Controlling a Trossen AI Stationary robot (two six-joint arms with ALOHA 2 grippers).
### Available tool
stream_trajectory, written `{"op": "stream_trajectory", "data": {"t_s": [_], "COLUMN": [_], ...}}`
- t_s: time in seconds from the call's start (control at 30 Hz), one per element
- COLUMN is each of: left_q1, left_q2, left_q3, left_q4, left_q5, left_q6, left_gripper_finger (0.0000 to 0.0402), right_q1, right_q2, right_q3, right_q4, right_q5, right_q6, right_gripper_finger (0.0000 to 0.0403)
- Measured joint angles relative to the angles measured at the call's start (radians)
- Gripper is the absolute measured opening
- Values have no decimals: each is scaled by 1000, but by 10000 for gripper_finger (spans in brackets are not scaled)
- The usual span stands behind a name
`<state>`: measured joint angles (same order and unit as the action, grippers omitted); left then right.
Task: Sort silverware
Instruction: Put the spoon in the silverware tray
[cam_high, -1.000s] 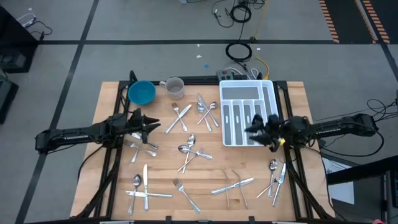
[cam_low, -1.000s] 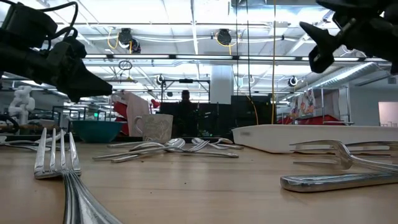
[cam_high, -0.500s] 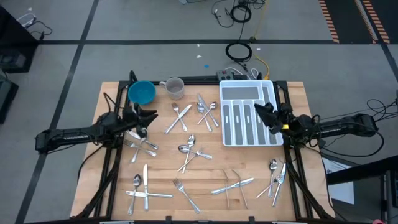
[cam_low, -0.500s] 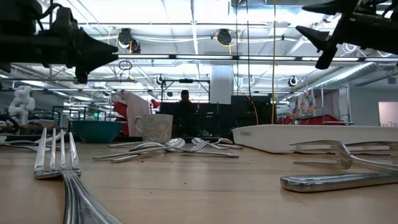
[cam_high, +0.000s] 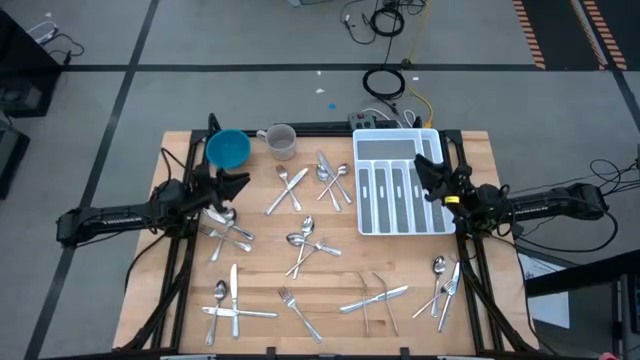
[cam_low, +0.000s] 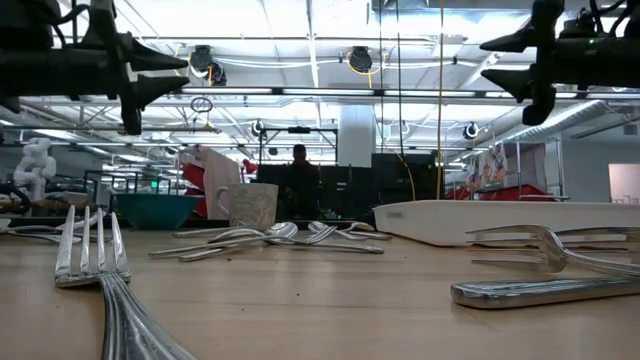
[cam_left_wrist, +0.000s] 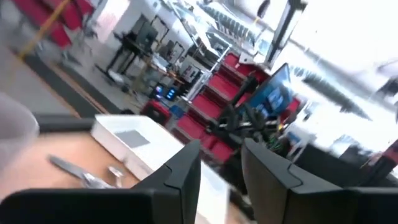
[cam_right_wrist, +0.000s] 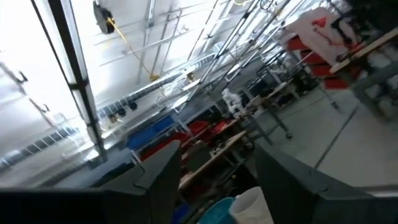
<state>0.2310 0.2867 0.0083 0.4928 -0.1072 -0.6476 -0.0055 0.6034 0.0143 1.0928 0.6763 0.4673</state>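
Observation:
The silverware lies scattered over the wooden table: crossed pieces (cam_high: 288, 188), a cluster (cam_high: 333, 178) beside the tray, spoons and forks (cam_high: 305, 242) in the middle, a knife with a spoon (cam_high: 232, 300) at the front left, and a group (cam_high: 443, 280) at the front right. My left gripper (cam_high: 238, 182) hovers open and empty just in front of the blue bowl. My right gripper (cam_high: 420, 168) hovers open and empty over the tray's right side. In the low view both the left gripper (cam_low: 180, 62) and the right gripper (cam_low: 490, 45) are high above the table and level.
A white compartmented tray (cam_high: 398, 225) sits at the back right. A blue bowl (cam_high: 228, 149) and a cup (cam_high: 281, 141) stand at the back left. In the low view a fork (cam_low: 95, 255) lies close in front at the left, and a fork (cam_low: 545, 245) and a knife (cam_low: 540, 290) at the right.
The left gripper has risen and both have levelled out from a downward tilt. The left one stayed in front of the bowl, the right one moved back along the tray's right side. No silverware moved.

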Motion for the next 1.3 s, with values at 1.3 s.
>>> {"op": "stream_trajectory", "data": {"t_s": [1.3], "left_q1": [-57], "left_q2": [601], "left_q3": [922], "left_q4": [-1658], "left_q5": [144], "left_q6": [75], "left_gripper_finger": [147], "right_q1": [1], "right_q2": [124], "right_q3": [1080], "right_q4": [-1830], "right_q5": [-278], "right_q6": [-305], "right_gripper_finger": [197]}}
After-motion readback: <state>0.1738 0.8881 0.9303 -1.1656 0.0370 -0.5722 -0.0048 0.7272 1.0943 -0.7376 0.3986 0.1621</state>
